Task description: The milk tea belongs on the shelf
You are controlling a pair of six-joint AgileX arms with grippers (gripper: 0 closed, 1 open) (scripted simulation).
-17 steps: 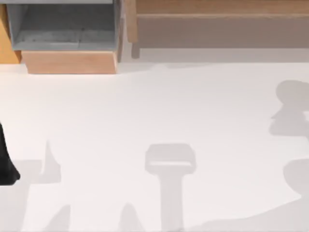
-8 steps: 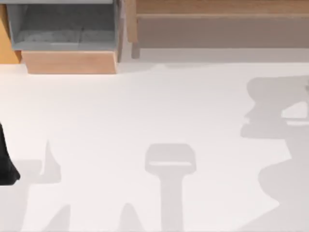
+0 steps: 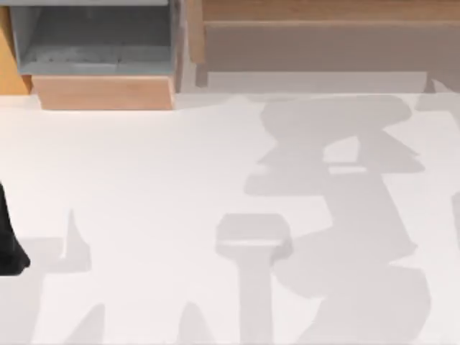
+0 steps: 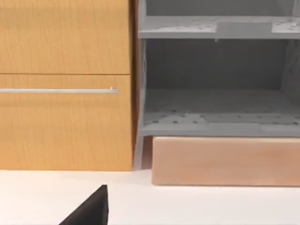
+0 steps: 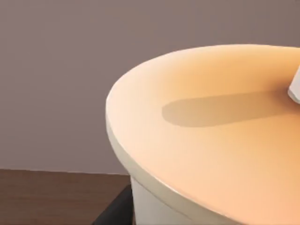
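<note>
The milk tea [image 5: 206,140] is sitting right up against the right wrist camera, a dark bit of the right gripper [image 5: 114,209] touching its whitish side, with the shelf [image 3: 323,36] along the table's [image 3: 144,180] far edge on the right, its grey-brown panel showing behind the cup. Grip on it? Cannot tell. The left gripper [image 4: 91,211] is idling at the table's left edge, facing the grey-lined box [image 4: 215,108], and its state is unreadable too.

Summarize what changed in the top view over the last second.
A large shadow on the table has spread from the right edge leftward and grown, now reaching up to the foot of the shelf. No arm or cup appears there yet. Unchanged: the grey-lined box, the shelf, the dark piece of the left arm at the left edge, and the smaller shadows near the bottom.
</note>
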